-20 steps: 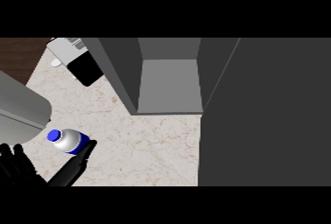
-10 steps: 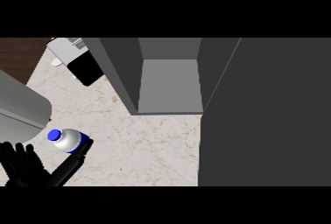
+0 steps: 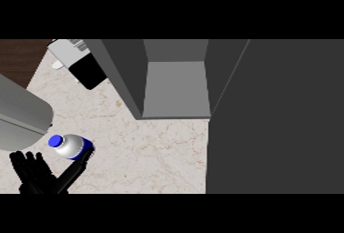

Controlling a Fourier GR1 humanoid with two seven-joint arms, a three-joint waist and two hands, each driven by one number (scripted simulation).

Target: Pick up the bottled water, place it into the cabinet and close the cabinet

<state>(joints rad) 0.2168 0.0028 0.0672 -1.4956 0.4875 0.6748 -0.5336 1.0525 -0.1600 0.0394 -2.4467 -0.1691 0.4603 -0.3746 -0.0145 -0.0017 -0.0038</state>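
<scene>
The blue-capped, pale plastic water bottle (image 3: 70,146) stands upright on the marbled counter (image 3: 154,154), just beside the thumb of the spread, empty black left hand (image 3: 40,176); likely light, stiff and slippery, it is best gripped round its middle.

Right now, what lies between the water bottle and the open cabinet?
Nothing: in the head view only bare counter stretches from the bottled water to the cabinet.

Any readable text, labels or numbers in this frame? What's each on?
No readable text anywhere.
Bottle: white body, blue cap, no lettering shows.
Appliance at top left: dark stripes on its top, too small to read.
Cabinet: plain grey, no marks.
</scene>
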